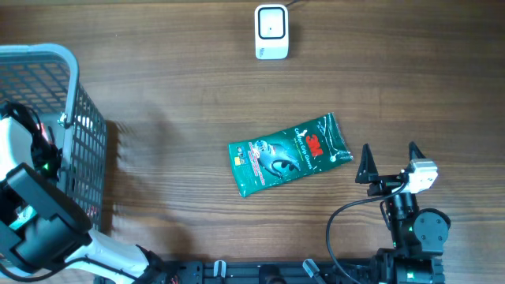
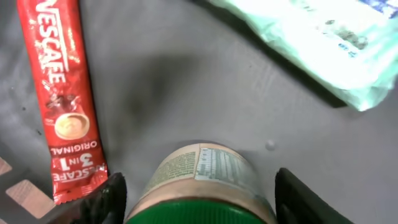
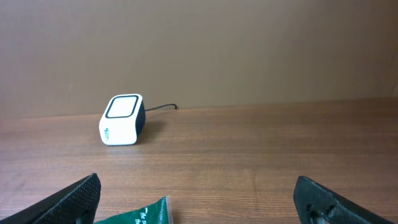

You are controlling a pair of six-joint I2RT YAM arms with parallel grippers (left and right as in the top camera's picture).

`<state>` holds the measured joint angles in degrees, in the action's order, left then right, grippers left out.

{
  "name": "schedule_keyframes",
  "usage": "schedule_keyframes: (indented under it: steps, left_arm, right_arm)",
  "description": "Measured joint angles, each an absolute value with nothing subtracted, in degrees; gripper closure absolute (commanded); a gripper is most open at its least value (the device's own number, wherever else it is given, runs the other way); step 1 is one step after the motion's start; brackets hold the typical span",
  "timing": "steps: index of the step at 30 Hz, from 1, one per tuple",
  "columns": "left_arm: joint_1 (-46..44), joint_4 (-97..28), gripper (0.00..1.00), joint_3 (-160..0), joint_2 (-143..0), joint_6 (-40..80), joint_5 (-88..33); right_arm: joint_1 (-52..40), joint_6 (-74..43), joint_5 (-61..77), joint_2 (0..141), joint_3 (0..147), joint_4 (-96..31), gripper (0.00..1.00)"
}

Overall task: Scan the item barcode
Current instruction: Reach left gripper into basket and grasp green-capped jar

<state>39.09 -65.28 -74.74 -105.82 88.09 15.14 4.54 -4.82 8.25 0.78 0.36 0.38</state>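
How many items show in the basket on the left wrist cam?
3. Nescafe sachet at left; green-lidded jar at bottom centre, flanked by the left gripper; pale green packet at top right. More may lie outside the frame.

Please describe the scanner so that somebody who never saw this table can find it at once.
On the wooden table, look at the far edge, beyond the green packet lying in the middle. The scanner stands there alone: a small white box with a dark-framed window, unlike the flat packet.
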Motion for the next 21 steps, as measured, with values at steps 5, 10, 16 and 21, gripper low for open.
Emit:
schedule_keyframes:
  steps: [5,10,16,21]
  left_arm:
    - [39.1,-63.3,0.5,-74.7,-105.8,84.5,15.2]
    - [39.1,-62.7,0.47,-75.0,-105.7,82.3,15.2]
    - [39.1,-63.7,0.47,-79.7,-105.1,75.0,14.2]
    - [39.1,-67.8,0.46,-87.9,-95.4,69.5,12.4]
  right_arm:
    - [4.5,-4.8,8.3,0.8,0.4,0.4,0.0]
    - [4.5,-4.8,8.3,0.8,0.4,0.4,0.01]
    - [4.5,-4.8,8.3,0.8,0.4,0.4,0.0]
    - [4.5,-4.8,8.3,0.8,0.4,0.4,0.0]
